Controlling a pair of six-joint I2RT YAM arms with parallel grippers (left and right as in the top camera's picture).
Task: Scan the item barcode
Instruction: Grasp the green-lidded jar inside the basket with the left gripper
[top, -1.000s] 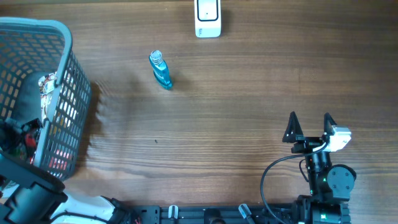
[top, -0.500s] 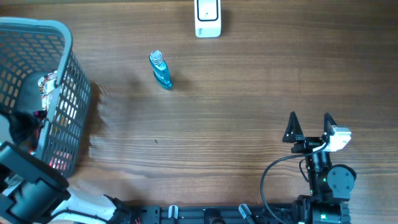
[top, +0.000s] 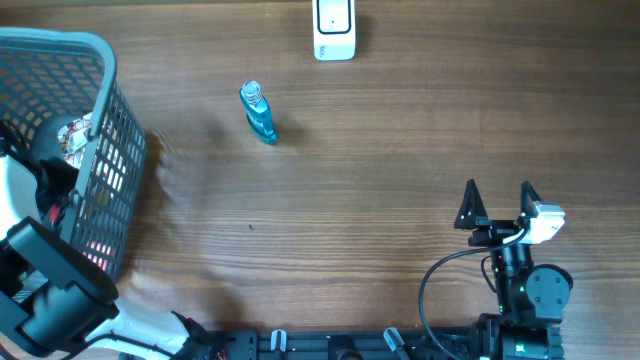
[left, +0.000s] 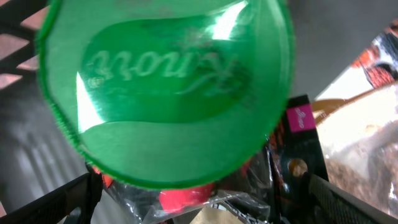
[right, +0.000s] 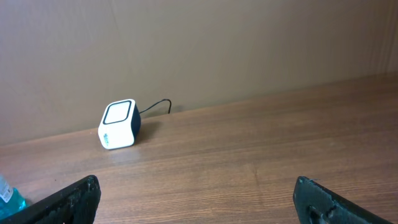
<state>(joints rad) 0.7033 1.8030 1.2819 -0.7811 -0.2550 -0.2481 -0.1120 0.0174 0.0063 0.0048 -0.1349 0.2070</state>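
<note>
Sitting inside the basket (top: 60, 38) at the table's (top: 350, 230) left edge, left gripper (left: 202, 186) has its fingers (left: 56, 205) spread wide, nothing visibly clamped; green lid (left: 168, 93) looms right in front of it, above the tips, over crumpled packets (left: 360, 124); whether the lid touches a finger cannot be told; right gripper (top: 498, 190) near the front right corner, fully open, empty; scanner (top: 334, 30) at the back edge, middle; blue bottle (top: 259, 113) on the table between basket and scanner, apart from both
</note>
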